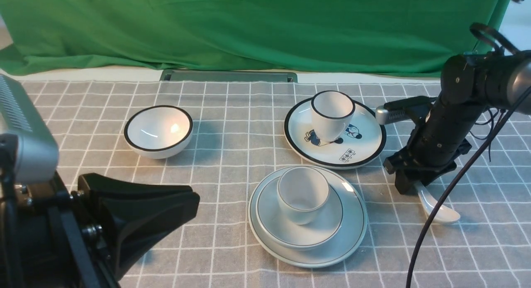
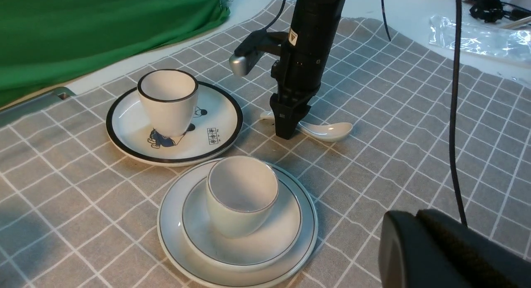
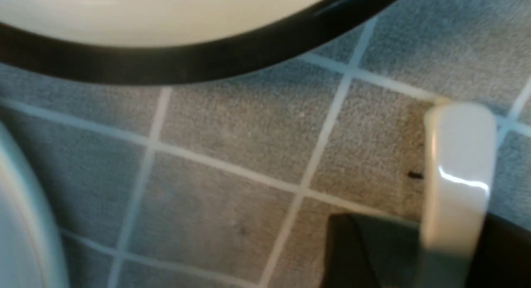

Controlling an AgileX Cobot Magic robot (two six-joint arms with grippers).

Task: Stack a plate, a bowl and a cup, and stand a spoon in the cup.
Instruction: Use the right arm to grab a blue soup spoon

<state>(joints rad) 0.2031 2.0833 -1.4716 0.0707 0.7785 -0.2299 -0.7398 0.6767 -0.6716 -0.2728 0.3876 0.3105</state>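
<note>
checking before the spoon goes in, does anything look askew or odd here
The cup seems to lean in the bowl rather than sit upright; the black-rimmed cup on the cartoon plate tilts likewise. The spoon lies flat on the cloth, handle between the open jaws of the right gripper.

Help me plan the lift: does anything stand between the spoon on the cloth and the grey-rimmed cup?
Nothing visible does. The spoon lies on the cloth, the right gripper down over its handle. Only bare cloth separates it from the cup to its left. The black-rimmed plate sits farther back.
</note>
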